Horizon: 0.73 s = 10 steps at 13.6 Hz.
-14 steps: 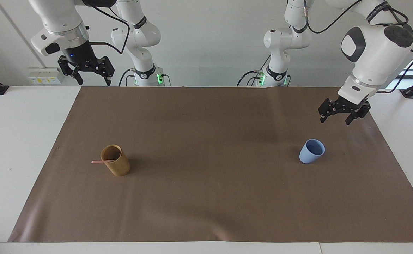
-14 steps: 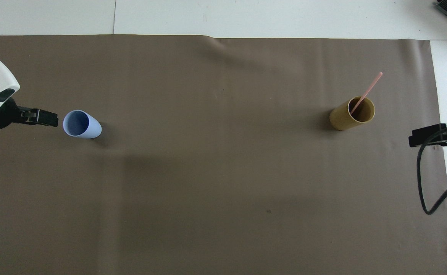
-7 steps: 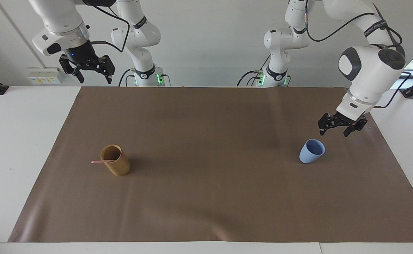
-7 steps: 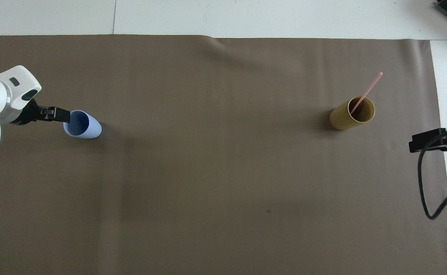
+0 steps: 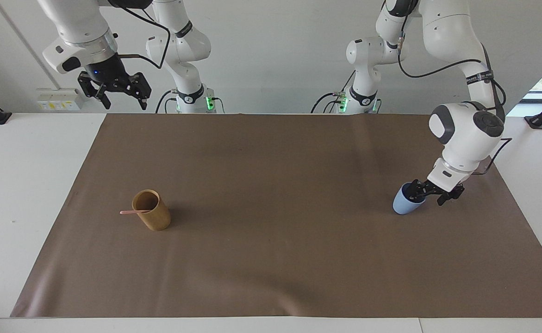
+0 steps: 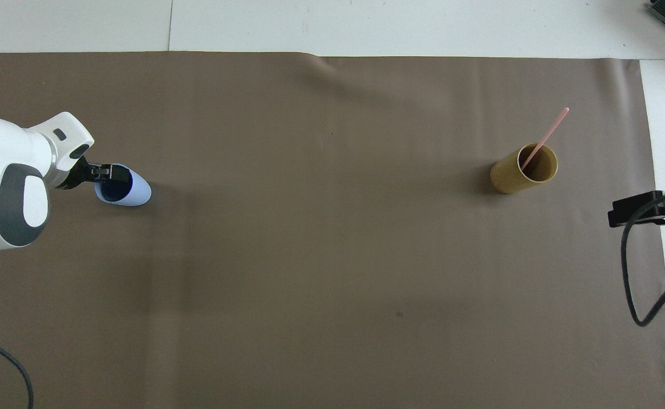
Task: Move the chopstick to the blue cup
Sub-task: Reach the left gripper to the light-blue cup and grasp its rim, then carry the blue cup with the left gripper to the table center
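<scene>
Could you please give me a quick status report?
Left pincer open, straddling light blue cup's rim. Right pincer open, waiting high. Pale pink chopstick in tan cylindrical cup. Nothing in the way.

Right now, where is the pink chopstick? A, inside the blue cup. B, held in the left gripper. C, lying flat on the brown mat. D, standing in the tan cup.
D: the chopstick leans out of the tan cup at the right arm's end of the table, away from the blue cup, where the left gripper straddles the rim.
</scene>
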{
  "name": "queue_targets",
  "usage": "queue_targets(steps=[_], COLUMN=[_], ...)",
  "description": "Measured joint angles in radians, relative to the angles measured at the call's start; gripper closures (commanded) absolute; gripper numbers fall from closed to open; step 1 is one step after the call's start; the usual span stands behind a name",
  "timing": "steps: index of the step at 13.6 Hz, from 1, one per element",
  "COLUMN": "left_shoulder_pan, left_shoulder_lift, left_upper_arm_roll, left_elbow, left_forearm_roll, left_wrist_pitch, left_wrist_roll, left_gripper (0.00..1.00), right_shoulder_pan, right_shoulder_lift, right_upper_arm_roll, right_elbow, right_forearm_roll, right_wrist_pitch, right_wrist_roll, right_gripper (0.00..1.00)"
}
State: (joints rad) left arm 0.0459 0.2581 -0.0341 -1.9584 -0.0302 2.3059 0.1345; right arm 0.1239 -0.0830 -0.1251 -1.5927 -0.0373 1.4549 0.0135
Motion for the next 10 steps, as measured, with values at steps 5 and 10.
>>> queue_targets(steps=[5, 10], left_shoulder_pan=[-0.003, -0.018], left_shoulder_lift=[-0.001, -0.016], left_upper_arm_roll=[-0.004, -0.017], left_elbow=[-0.003, 0.008], left_forearm_roll=[-0.003, -0.003], left_wrist_pitch=[-0.003, -0.064], left_wrist_roll=[-0.043, -0.028], left_gripper=[1.0, 1.0], right_shoulder_pan=[0.0, -0.001], right_shoulder_lift=[0.0, 0.0], right_upper_arm_roll=[0.0, 0.0], right_elbow=[-0.001, -0.001], right_forearm_roll=[0.0, 0.0], right_wrist_pitch=[0.0, 0.0], right_wrist_roll=[0.0, 0.0], right_gripper=[0.0, 0.0])
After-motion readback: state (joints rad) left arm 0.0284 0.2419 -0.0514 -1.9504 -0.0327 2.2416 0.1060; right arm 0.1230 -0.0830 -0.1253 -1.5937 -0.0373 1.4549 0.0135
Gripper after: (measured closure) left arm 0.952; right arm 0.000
